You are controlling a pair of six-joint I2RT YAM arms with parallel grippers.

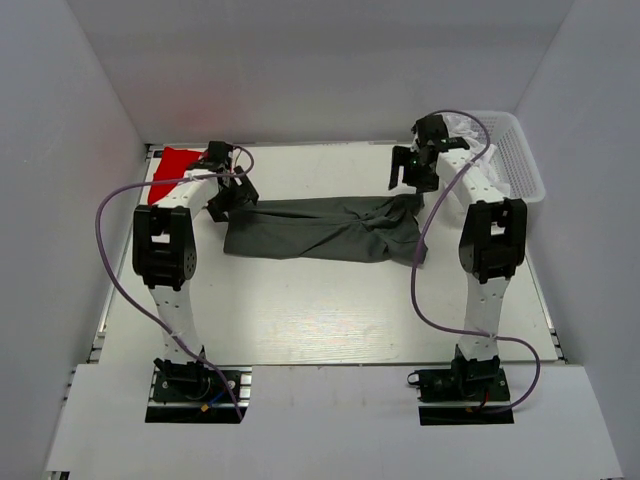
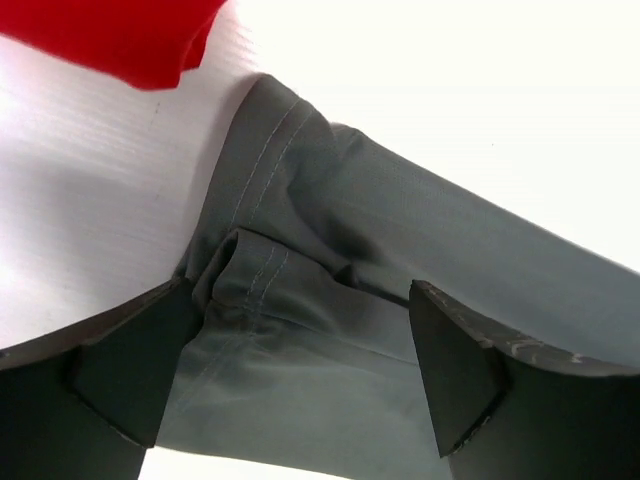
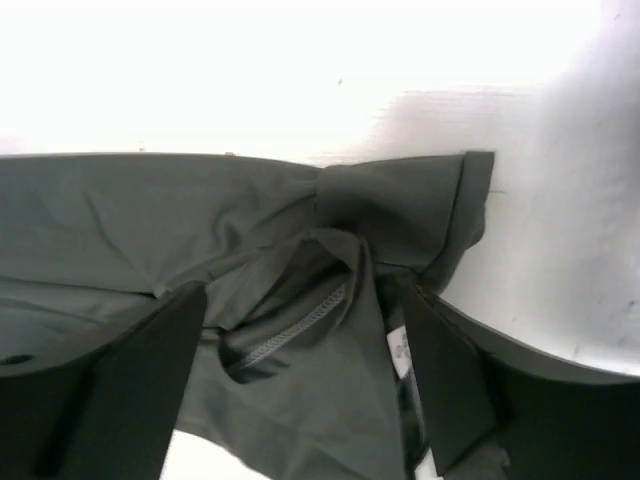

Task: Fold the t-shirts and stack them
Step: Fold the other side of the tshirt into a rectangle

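A dark grey t-shirt point(image 1: 320, 230) lies in a long crumpled band across the middle of the table. My left gripper point(image 1: 225, 197) hangs over its left end with jaws open. In the left wrist view the hemmed grey cloth point(image 2: 350, 250) lies between and below the spread fingers point(image 2: 135, 365), around the gripper's middle point(image 2: 300, 370). My right gripper point(image 1: 412, 182) is open over the shirt's right end. The right wrist view shows bunched grey cloth point(image 3: 200, 210) with a white label point(image 3: 398, 350) between its open jaws point(image 3: 300, 385). A red t-shirt point(image 1: 172, 165) lies at the back left, and it also shows in the left wrist view point(image 2: 120, 35).
A white plastic basket point(image 1: 515, 160) stands at the back right, with something pale inside. White walls close in the table on the left, right and back. Purple cables loop beside both arms.
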